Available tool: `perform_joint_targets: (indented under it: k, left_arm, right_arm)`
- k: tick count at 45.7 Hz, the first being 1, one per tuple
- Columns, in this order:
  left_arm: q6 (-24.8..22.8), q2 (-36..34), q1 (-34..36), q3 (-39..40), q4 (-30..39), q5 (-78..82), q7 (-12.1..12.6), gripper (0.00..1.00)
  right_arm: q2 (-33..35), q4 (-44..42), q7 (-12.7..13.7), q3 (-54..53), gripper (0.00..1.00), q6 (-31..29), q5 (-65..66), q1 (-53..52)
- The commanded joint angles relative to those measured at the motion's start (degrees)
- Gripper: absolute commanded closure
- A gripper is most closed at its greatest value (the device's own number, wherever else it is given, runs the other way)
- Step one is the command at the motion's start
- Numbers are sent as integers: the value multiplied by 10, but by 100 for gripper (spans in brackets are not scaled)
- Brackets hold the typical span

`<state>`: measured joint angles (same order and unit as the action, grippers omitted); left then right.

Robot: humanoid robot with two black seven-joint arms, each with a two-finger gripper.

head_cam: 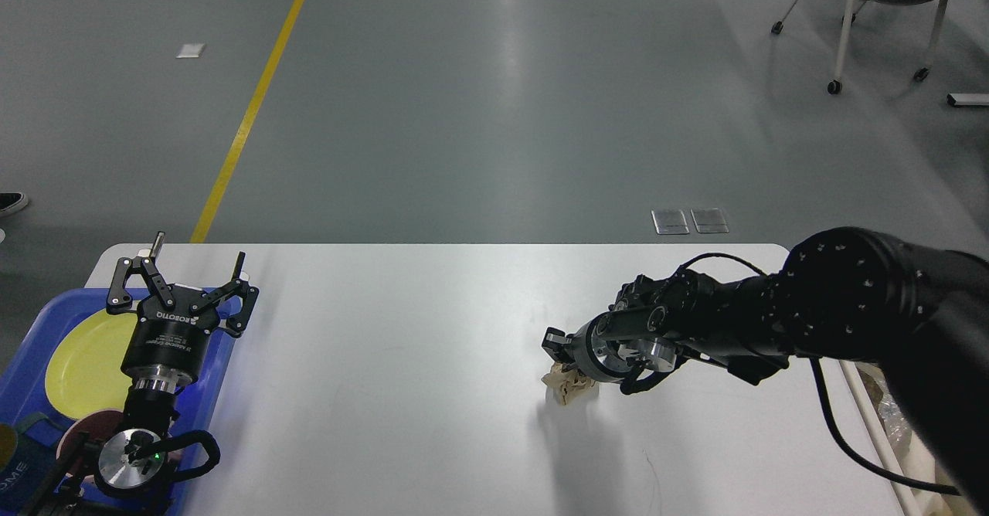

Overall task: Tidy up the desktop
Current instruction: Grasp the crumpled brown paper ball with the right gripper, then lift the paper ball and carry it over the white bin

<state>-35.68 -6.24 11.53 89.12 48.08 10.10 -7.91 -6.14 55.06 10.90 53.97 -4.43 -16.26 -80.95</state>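
Across the lower half of the head view, the large white rectangular desktop (pixel 402 392) with rounded corners spreads wider than anything else, its matte surface mostly bare. At its left edge the left gripper (pixel 198 257) hovers over a blue plastic tray (pixel 209 377), its two black fingers spread wide and holding nothing; a round yellow plate (pixel 81 358) lies in the tray beneath the arm. Right of centre, the right gripper (pixel 562 361) reaches in low from the right, its tip at a small crumpled beige scrap of paper (pixel 568 385) held just over the tabletop. The fingers are closed around the scrap, but seen dark and end-on, their exact spread cannot be told. Beyond the table, a yellow line (pixel 255 99) crosses the grey floor.
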Motion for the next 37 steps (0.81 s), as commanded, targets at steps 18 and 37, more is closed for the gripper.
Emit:
perform_joint_targets:
  k: [18,37]
  left_arm:
    - [0,0,0,0,0,0,0,4]
    - [0,0,0,0,0,0,0,3]
  right_arm:
    - [101,207,-1,100,100,-262,11,-354]
    - [186,335,-1,125,100,-379,67,-557]
